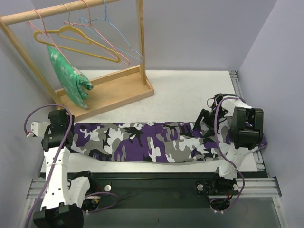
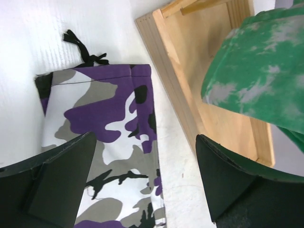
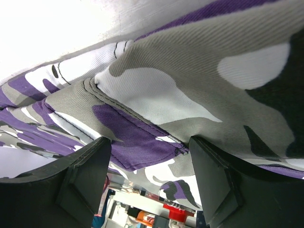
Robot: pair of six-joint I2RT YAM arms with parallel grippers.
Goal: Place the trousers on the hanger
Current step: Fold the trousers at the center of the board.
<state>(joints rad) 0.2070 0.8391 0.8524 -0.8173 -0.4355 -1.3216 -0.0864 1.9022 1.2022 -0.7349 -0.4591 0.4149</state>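
Top view: trousers (image 1: 142, 142) lie flat and lengthwise across the surface (image 1: 190, 90) at lower centre. The hanger (image 1: 57, 32) is on the rack (image 1: 57, 12) at upper left, well apart. Left wrist view: left hand (image 2: 147, 156) wide and empty above the drawstring (image 2: 85, 52) end. Right wrist view: right hand (image 3: 149, 156) half apart with cloth between the fingers (image 3: 80, 175); grip uncertain. Step, as judged: taking hold of the trousers. The next move calls for a firm pinch on the cloth, then a lift toward the hanger.

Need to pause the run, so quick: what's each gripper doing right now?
Left gripper: open, over the trousers, holding nothing.
Right gripper: open, jaws apart against the trousers' cloth, no grip visible.
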